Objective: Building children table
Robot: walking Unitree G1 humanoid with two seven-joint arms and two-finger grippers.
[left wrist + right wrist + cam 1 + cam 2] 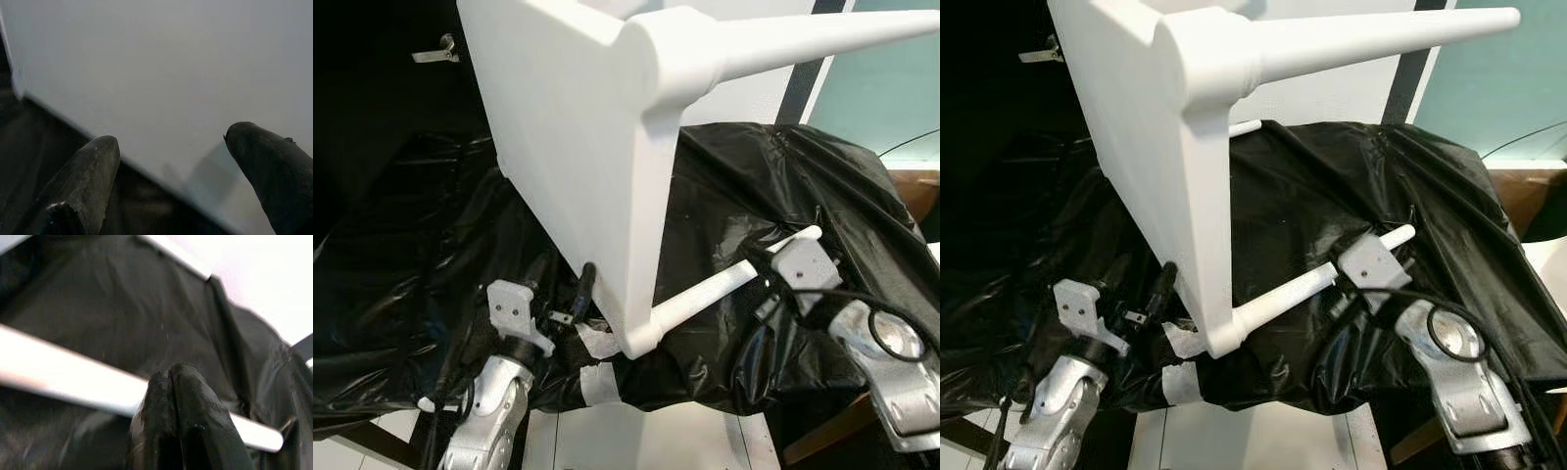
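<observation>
While the white tabletop (568, 127) stands tilted on edge across the upper left of the frame, crumpled black plastic sheeting (783, 196) covers the surface beneath it — patched with white tape (599, 384) at the lower centre. Our left gripper (171, 171) is spread at the panel's face. Our right gripper (178, 396) — pressed together — rests against the lower table leg (724, 289). A teal wall (881, 88) fills the upper right.

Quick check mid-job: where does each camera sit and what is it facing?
Left eye, head: down at tipped white table; both arms.
Right eye, head: same scene, table leg.
Left wrist: along left pincer, spread toward the table panel.
Right wrist: along right pincer, closed by the leg.
Shared: leg, black sheet.
</observation>
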